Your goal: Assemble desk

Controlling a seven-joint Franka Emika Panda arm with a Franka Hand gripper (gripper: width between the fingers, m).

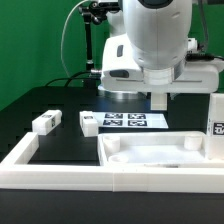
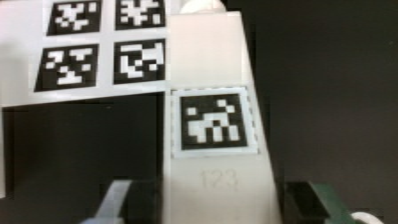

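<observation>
Hanging low over the black table surface, the arm's two-finger gripper is partly closed. Its fingers sit either side of a long white block leg with a black-and-white square tag, closed on it, so it is held. That leg is just beside the flat white marker board. The white plastic rectangular tabletop panel with recessed hollows lies flat near the long white rim. A small white block lies towards the exterior view's left, and a tagged white block lies just beside the board.
</observation>
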